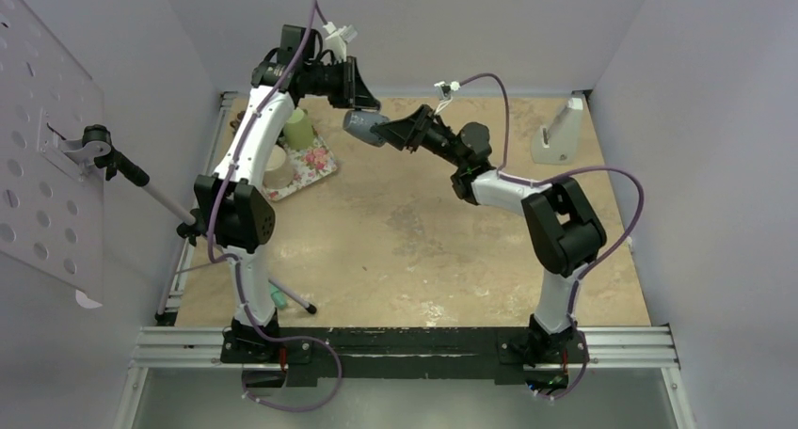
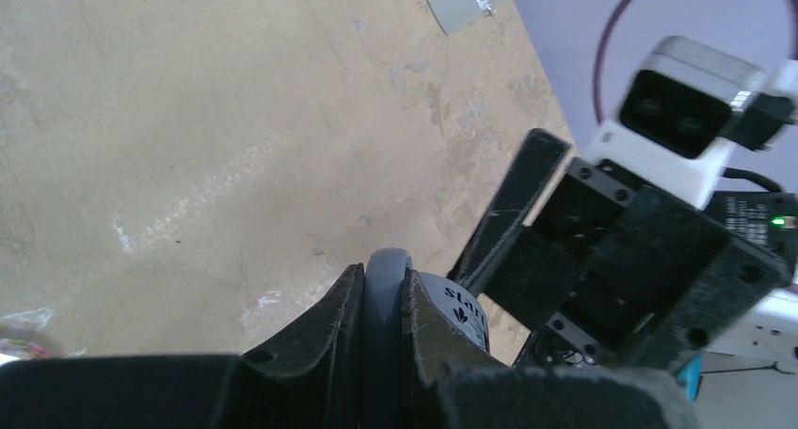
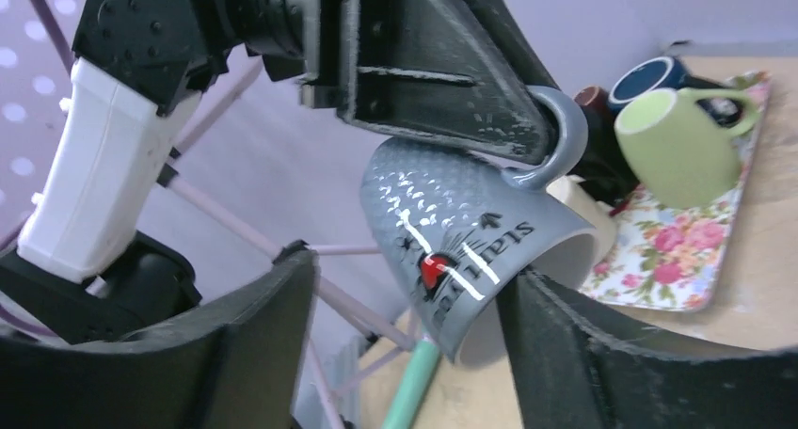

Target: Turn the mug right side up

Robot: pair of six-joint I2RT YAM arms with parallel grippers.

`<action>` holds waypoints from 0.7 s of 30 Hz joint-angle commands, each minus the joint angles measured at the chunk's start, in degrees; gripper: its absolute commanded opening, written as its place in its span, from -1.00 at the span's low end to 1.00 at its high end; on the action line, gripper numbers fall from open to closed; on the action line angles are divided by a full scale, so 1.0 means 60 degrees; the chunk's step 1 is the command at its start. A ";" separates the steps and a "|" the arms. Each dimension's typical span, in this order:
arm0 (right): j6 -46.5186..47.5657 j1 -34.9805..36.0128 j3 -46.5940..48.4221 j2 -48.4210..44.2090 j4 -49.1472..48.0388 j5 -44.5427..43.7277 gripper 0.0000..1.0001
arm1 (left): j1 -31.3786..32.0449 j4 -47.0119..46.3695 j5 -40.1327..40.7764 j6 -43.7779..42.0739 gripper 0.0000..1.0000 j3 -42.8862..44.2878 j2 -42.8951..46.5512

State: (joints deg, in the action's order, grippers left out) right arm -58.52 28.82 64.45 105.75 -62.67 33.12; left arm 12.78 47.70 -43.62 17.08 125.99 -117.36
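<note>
The grey mug [image 1: 363,126] with black lettering and a red heart hangs in the air over the far middle of the table, tilted, its opening facing down and sideways. My left gripper [image 1: 362,98] is shut on the mug's handle [image 3: 555,133]; in the left wrist view the handle [image 2: 386,283] sits between the fingers, with the mug body [image 2: 463,311] beside them. My right gripper [image 1: 403,128] is open around the mug [image 3: 452,231]. Its right finger [image 3: 602,354] is at the mug's rim and its left finger [image 3: 235,344] stands apart from the wall.
A floral tray [image 1: 315,166] at the far left holds a green mug [image 1: 298,128] and darker mugs [image 3: 649,76]. A grey stand [image 1: 555,133] sits at the far right. A tripod with a green-handled tool [image 1: 279,297] stands along the left edge.
</note>
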 commanded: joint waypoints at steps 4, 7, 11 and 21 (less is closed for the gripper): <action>-0.2380 0.0331 0.1175 0.1004 -0.2272 0.0459 -0.13 | 0.0126 -0.1538 -0.1252 0.1330 -1.00 -0.0961 0.0930; -0.2098 0.0232 0.1034 0.0561 -0.1977 0.0405 -1.00 | 0.0113 -0.1472 -0.1109 0.0980 -1.00 -0.1132 0.1050; 0.0502 -0.0349 0.0574 -0.1019 0.1797 -0.0079 -1.00 | 0.0019 -0.0074 0.0433 -0.0565 0.53 -0.0390 0.1005; 0.8223 -0.2082 0.2227 -0.2672 1.4954 -0.7699 -1.00 | -0.0126 0.2330 0.5590 -0.5394 1.00 0.0263 0.0963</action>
State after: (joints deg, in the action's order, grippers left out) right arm -27.79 20.53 73.67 89.60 -3.68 7.66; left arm 12.49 53.84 -25.23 -1.72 125.62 -112.68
